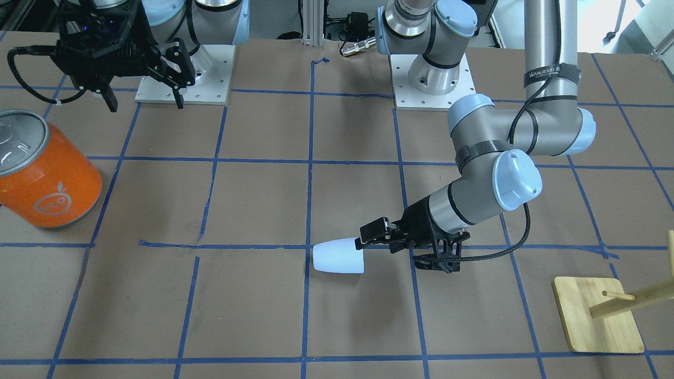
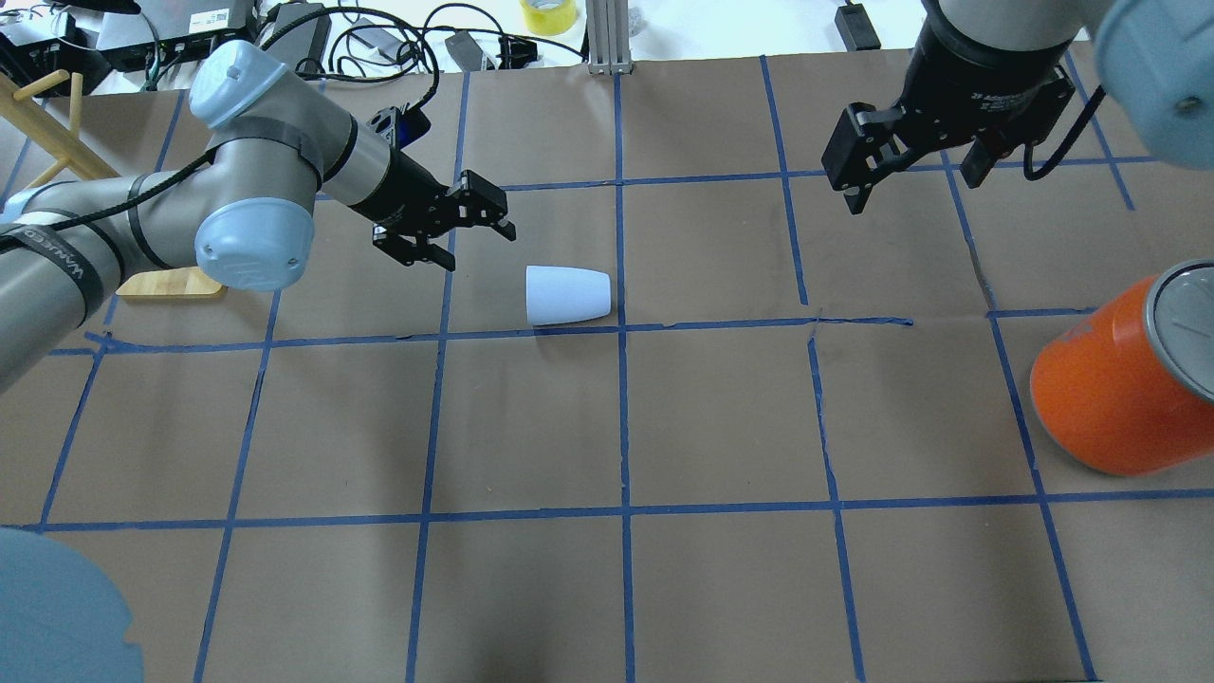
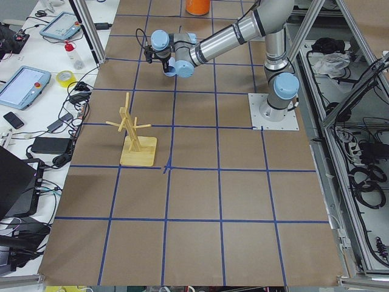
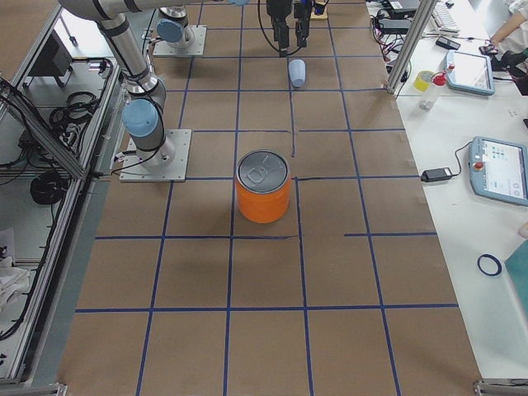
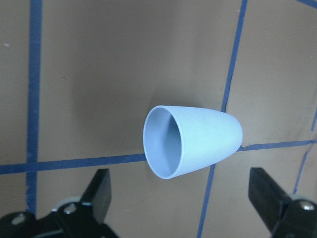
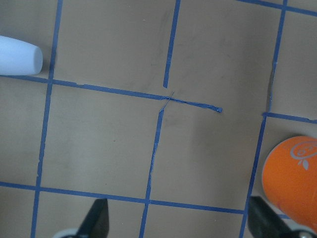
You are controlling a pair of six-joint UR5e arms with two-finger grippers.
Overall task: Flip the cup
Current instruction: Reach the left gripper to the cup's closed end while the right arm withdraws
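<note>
The pale blue cup (image 2: pixel 567 295) lies on its side on the brown table, near a blue tape line. Its open mouth points at my left gripper (image 2: pixel 481 249), which is open and empty, a short way from the rim without touching it. The left wrist view looks into the cup's mouth (image 5: pixel 190 141), between the spread fingers of the left gripper (image 5: pixel 182 198). The front view shows the cup (image 1: pixel 338 256) just beyond the left gripper (image 1: pixel 366 238). My right gripper (image 2: pixel 912 190) is open and empty, raised above the table far from the cup.
A big orange can (image 2: pixel 1110 379) with a silver lid stands on my right side of the table, also in the front view (image 1: pixel 47 173). A wooden peg rack (image 1: pixel 600 316) stands beyond my left arm. Blue tape lines grid the table.
</note>
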